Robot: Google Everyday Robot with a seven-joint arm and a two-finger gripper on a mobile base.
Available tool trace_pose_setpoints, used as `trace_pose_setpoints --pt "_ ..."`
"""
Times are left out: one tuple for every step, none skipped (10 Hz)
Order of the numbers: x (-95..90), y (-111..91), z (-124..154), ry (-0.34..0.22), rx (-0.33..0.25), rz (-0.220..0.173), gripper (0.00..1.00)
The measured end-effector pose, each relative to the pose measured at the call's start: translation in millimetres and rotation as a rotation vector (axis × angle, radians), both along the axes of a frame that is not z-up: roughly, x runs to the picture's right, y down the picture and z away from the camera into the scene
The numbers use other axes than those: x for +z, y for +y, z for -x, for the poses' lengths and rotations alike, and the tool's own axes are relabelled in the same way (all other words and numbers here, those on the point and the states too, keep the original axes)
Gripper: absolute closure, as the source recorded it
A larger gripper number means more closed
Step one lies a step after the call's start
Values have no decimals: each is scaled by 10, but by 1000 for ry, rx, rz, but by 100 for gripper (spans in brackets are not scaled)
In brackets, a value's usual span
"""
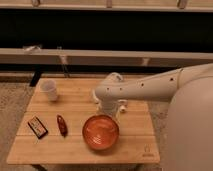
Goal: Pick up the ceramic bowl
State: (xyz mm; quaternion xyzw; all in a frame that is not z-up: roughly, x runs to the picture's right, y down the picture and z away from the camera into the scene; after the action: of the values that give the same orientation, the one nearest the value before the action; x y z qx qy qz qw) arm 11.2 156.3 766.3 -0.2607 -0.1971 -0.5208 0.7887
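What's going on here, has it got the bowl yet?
Not yet. The robot's arm reaches in from the right over the table, and its pincer hangs just behind the orange-red bowl. The bowl sits on the table near the front edge, not lifted. A white cup stands back left. A small red item and a dark flat box lie front left.
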Motion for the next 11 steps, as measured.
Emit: trace_pose_setpoints --pt "0 0 0 0 0 0 20" --pt "0 0 0 0 0 0 20" --pt "0 0 0 0 0 0 20" --pt "0 0 0 0 0 0 20" --pt "2 -8 4 -2 0 -1 20" --pt "7 -15 7 -7 0 0 20" --pt "57 -34 11 -28 8 12 20" --pt "189 -29 -73 -50 21 35 20" --pt "309 31 -175 -71 38 57 20" --pt "374 75 -240 -83 55 68 20" --pt "418 137 -315 -96 75 83 20"
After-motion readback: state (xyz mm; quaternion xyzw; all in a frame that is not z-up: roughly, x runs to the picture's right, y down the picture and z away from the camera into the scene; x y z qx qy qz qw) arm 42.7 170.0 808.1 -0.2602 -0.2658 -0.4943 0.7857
